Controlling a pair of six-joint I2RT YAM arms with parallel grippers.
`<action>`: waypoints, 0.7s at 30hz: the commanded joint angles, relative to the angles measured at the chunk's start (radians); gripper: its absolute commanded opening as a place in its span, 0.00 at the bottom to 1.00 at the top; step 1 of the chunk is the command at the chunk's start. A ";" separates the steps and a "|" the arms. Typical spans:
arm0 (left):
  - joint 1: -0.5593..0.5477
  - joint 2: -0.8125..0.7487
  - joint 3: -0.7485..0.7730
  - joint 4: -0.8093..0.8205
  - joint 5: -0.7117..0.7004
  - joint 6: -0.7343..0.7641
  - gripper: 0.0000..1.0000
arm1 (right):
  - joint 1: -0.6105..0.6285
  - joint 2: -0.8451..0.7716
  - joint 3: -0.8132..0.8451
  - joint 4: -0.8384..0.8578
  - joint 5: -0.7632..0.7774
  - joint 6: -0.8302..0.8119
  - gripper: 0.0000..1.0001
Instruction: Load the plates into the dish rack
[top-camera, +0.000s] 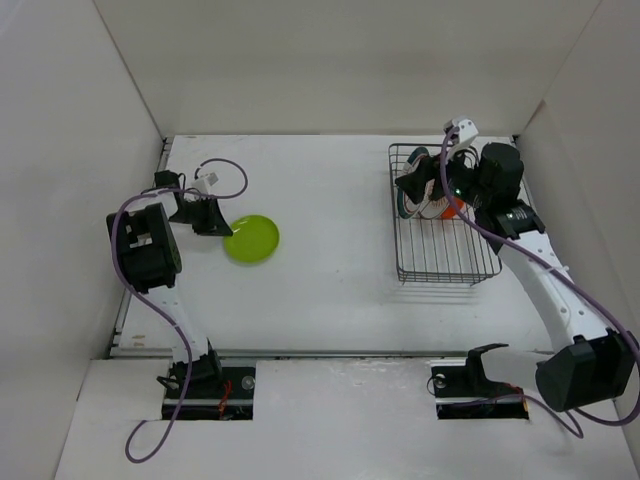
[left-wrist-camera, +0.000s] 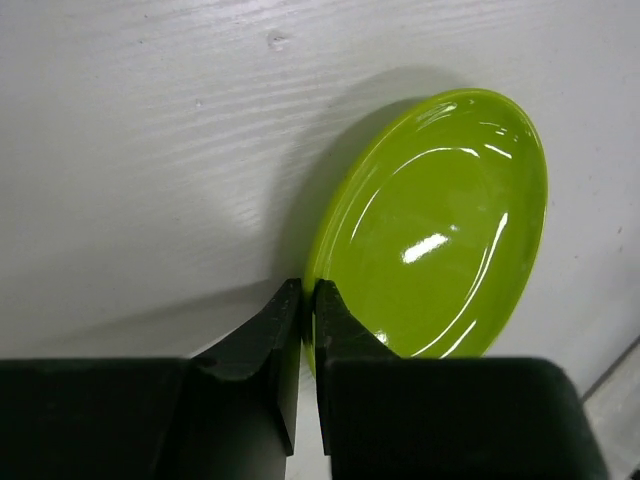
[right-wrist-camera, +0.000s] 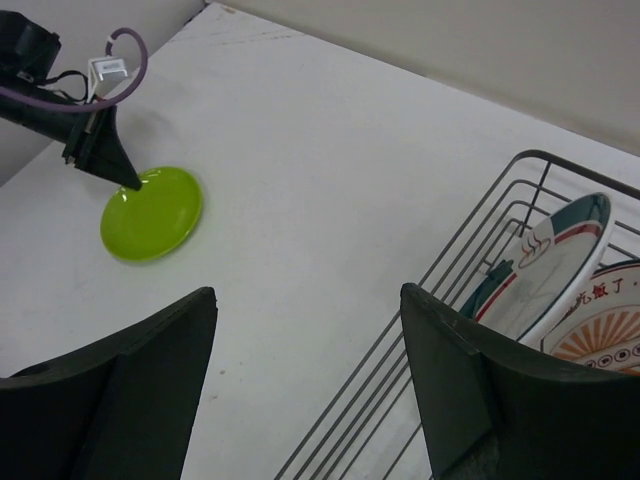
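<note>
A lime-green plate (top-camera: 252, 239) lies on the white table at the left. My left gripper (top-camera: 224, 229) is shut on its left rim. In the left wrist view the two fingers (left-wrist-camera: 335, 320) pinch the edge of the plate (left-wrist-camera: 440, 230). The black wire dish rack (top-camera: 445, 255) stands at the right. A white plate with a dark green rim (right-wrist-camera: 555, 260) and a patterned orange-brown plate (right-wrist-camera: 600, 335) stand upright in it, and a bit of orange plate (top-camera: 452, 208) shows behind my arm. My right gripper (right-wrist-camera: 308, 292) hangs open over the rack's left edge, holding nothing.
White walls close in the table on the left, back and right. Both arm bases (top-camera: 205, 378) sit at the near edge. The front half of the rack holds only bare wires (top-camera: 440, 262).
</note>
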 joint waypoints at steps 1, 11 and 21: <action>-0.006 0.056 0.014 -0.097 -0.049 0.016 0.00 | 0.026 0.012 -0.014 0.087 -0.030 0.009 0.79; -0.006 -0.132 0.223 -0.449 0.328 0.263 0.00 | 0.239 0.101 0.008 0.148 -0.161 0.018 0.79; -0.066 -0.440 0.244 -0.505 0.400 0.285 0.00 | 0.328 0.294 0.020 0.356 -0.285 0.113 0.79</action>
